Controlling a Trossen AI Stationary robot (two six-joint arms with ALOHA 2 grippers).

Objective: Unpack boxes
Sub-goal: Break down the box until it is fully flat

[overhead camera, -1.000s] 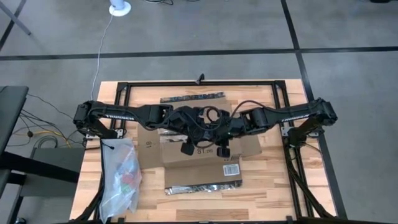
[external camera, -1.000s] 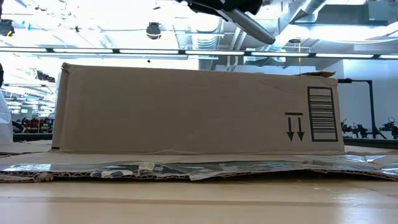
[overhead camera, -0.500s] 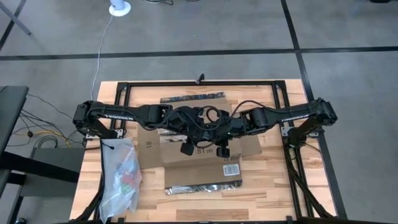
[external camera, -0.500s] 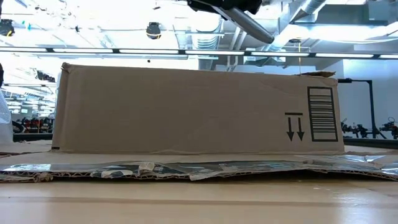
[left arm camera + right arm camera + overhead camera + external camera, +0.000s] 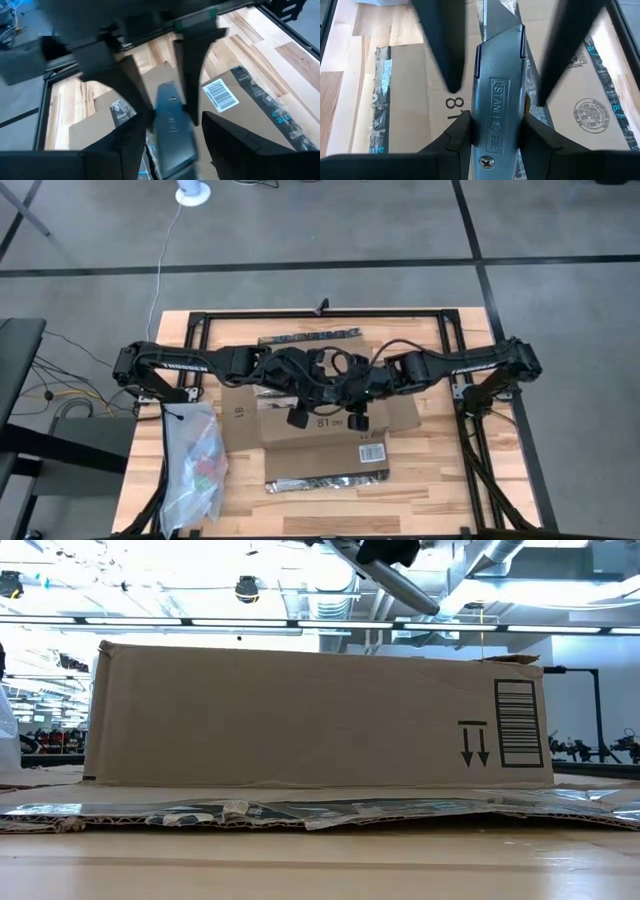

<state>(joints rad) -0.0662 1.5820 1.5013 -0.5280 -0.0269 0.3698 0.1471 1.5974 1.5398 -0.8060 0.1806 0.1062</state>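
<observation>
While both arms meet over the middle of the surface (image 5: pixel 430 470), we see from above the brown box (image 5: pixel 330 425) standing with its flaps spread directly under the left end effector (image 5: pixel 297 418) and the right end effector (image 5: pixel 358 422), its "81" print between them and its white barcode label (image 5: pixel 372 451) just nearer the front edge than the right one. Out past the left end effector toward the surface's left front corner, a clear plastic bag (image 5: pixel 195 465) lies well apart.

Low view: we see the box (image 5: pixel 320 715) standing as a long cardboard wall with arrows and a barcode print, and a dark arm part above its top edge.

Left wrist: we see a grey utility knife (image 5: pixel 172 130) close between this end effector's fingers (image 5: pixel 192 65), cardboard below; we cannot tell whether they clamp it.

Right wrist: we see the right end effector (image 5: pixel 497 92) clamped on the knife (image 5: pixel 499 100), marked Stanley, over the "81" print.
</observation>
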